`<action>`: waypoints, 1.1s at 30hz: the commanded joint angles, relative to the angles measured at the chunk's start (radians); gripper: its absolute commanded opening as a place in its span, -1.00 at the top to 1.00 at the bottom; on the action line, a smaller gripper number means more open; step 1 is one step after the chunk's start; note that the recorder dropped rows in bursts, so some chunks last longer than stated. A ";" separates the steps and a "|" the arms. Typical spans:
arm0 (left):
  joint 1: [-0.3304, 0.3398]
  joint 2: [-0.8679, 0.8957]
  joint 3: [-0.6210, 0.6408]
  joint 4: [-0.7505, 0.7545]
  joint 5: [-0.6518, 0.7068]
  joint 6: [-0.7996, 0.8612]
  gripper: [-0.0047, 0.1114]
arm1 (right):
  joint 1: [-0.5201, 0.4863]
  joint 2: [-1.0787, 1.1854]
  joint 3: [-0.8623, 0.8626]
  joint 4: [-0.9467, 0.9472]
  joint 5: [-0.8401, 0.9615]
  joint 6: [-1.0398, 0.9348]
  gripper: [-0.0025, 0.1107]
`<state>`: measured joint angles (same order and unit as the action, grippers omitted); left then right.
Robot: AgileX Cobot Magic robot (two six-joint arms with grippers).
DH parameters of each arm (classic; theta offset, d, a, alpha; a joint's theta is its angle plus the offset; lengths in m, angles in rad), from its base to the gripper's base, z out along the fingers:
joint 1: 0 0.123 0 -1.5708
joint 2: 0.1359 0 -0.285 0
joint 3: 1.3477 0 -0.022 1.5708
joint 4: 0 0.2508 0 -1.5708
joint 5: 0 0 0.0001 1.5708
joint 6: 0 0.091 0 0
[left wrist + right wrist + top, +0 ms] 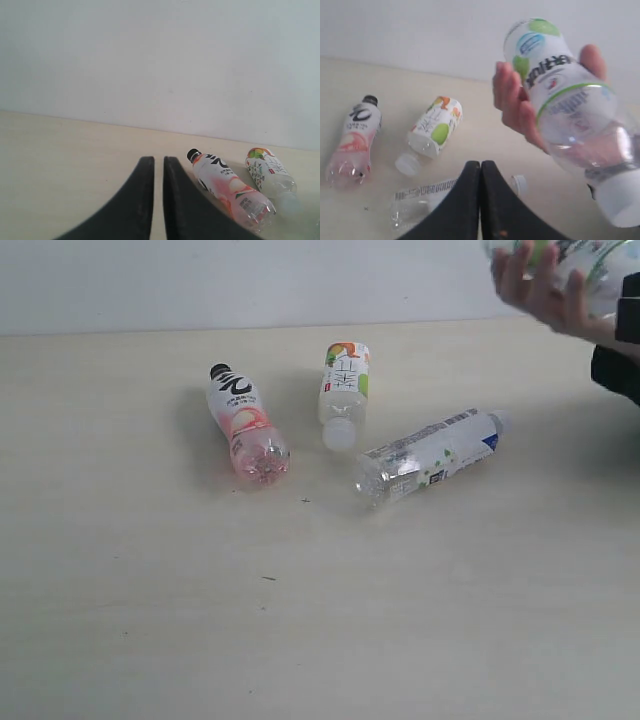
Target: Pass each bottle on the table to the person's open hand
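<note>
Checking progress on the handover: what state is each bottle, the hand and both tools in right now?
lime-label bottle: off the table, gripped in the person's hand
person's hand: closed around the lime-label bottle
pink-label bottle: lying on its side on the table, capped
white-green label bottle: lying on its side, capped
white-blue label bottle: lying on its side
left tool: shut, empty
right tool: shut, empty

We see three clear plastic bottles lying mid-table: pink-label black-cap bottle [247, 427] left, white-green-label bottle [343, 388] just beside, white-blue-label bottle [432, 453] right, narrow gaps between. Near half and left of pale beige table [150, 620] free. Far right: bare hand [545, 290] gripping lime-label bottle [565, 105] blocks.
</note>
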<state>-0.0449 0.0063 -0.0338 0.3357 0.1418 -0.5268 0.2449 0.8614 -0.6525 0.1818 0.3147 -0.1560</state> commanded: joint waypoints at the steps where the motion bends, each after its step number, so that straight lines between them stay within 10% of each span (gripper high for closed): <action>1: -0.007 -0.006 -0.001 0.001 -0.002 -0.001 0.75 | -0.001 -0.124 0.066 0.054 -0.123 -0.089 0.96; 33: -0.007 -0.006 -0.001 0.001 -0.002 -0.001 0.75 | -0.001 -0.628 0.263 0.054 -0.122 0.026 0.96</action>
<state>-0.0449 0.0063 -0.0338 0.3357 0.1416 -0.5268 0.2449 0.2400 -0.3941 0.2356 0.1937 -0.1347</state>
